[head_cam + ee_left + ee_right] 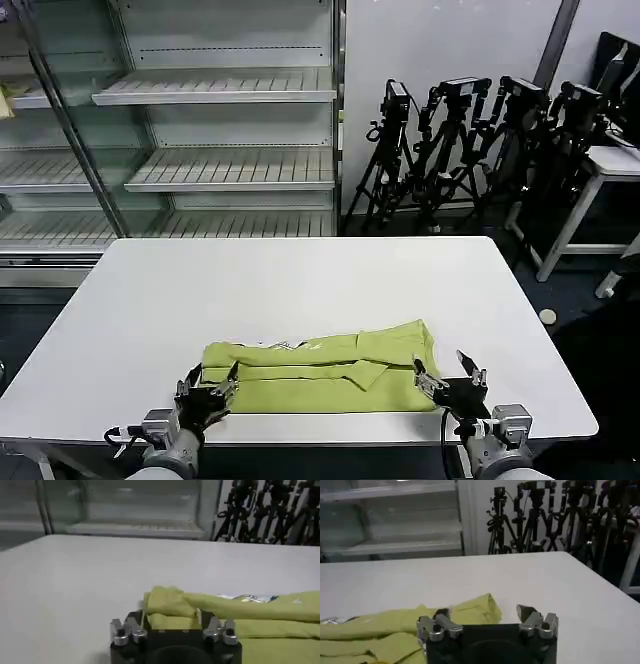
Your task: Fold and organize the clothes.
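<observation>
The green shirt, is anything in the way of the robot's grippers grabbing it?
No, nothing visible. The shirt lies partly folded on the white table, with the left gripper and right gripper open at its two near ends.

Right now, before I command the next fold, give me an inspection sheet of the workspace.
Surface: white table, bare apart from the shirt.
Job's things: yellow-green shirt partly folded into a long band along the near edge, label showing.
Clutter: nothing seen.
Grippers: left claw open at the shirt's left end; right claw open at its right end, one finger over the fabric.
Cables: thin cable by the left wrist.
Surroundings: empty shelves behind, tripods at back right.
</observation>
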{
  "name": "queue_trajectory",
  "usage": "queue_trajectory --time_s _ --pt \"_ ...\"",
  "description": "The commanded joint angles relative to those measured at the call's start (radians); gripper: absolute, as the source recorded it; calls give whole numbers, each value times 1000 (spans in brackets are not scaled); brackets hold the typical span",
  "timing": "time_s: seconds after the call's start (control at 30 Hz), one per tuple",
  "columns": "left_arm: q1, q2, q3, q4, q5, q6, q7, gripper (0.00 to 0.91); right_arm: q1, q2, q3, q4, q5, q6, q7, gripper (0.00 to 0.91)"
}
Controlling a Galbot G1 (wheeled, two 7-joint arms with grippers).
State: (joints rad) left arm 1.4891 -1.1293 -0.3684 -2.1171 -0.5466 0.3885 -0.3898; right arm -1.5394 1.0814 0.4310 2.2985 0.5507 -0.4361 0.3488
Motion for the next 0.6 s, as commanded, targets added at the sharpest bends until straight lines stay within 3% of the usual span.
queue_trajectory --time_s 0.03,0.6 --pt "1 -27 6 11 -104 -2 -19 20 -12 2 6 11 -1 0 2 907" --pt "-2 -11 -93 5 -270 -44 -13 20 -22 3 24 31 12 1 19 907"
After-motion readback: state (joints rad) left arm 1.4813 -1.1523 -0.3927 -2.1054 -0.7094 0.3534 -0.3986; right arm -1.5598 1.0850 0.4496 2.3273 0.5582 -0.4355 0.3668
